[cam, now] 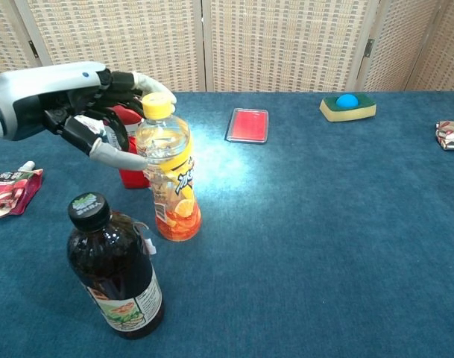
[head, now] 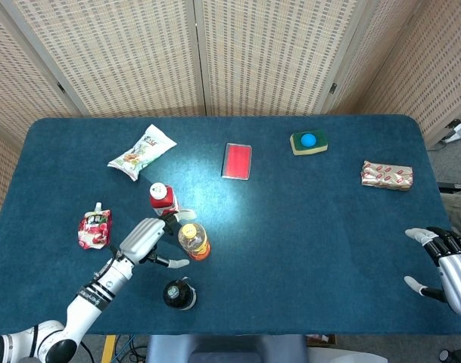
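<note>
The left hand, fingers apart and holding nothing, should wrap the orange drink bottle mid-body, avoiding the red bottle at 11 o'clock.

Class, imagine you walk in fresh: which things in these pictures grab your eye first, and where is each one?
First comes the left hand at the table's near left, fingers spread around the orange drink bottle, thumb near its side. Just behind stands a red bottle, and nearest the chest camera a dark bottle. Far off at the near right edge, the right hand hovers with fingers apart.
</note>
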`<state>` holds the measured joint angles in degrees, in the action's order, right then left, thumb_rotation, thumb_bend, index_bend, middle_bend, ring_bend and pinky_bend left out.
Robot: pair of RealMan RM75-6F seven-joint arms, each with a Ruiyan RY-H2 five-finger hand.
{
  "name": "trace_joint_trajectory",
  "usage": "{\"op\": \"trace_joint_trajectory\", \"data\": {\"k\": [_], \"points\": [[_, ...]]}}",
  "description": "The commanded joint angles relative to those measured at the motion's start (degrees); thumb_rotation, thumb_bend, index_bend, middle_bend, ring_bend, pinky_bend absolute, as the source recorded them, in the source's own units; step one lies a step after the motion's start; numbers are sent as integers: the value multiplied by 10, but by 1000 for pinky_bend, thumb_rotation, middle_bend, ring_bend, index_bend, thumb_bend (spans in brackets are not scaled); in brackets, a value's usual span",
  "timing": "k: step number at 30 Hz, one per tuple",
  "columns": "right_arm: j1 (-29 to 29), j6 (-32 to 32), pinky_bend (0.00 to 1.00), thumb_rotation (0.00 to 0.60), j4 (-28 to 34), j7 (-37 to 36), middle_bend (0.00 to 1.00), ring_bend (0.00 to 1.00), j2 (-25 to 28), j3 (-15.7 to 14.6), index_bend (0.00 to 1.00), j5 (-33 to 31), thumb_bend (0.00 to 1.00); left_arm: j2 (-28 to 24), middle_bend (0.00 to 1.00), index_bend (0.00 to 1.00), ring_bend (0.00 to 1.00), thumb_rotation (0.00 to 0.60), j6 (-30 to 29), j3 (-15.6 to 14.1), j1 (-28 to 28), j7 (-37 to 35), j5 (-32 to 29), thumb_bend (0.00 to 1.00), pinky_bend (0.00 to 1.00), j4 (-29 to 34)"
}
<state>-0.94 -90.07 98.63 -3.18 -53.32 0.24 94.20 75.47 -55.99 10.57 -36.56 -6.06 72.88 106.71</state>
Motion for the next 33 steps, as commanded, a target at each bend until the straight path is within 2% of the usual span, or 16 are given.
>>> {"op": "trace_joint_trajectory", "data": {"k": [1,14,21,33], "points": [[0,0,222,600,0,0,277,180,0,0,261,0,0,4,150,188,170,600,4,3,-6,10,-12,11,382,-1],[1,0,222,600,0,-1,277,180,0,0,260,1,0,27,150,231,193,600,10,6,-20,38,-53,11,382,-14],[1,0,222,600,-1,-4,277,180,0,1,260,0,0,38,157,296,261,600,9,8,-25,53,-75,11,444,-23],[1,-1,222,600,-2,-5,277,180,0,1,261,1,0,62,338,488,424,600,-30,9,-21,87,-72,11,688,-38]]}}
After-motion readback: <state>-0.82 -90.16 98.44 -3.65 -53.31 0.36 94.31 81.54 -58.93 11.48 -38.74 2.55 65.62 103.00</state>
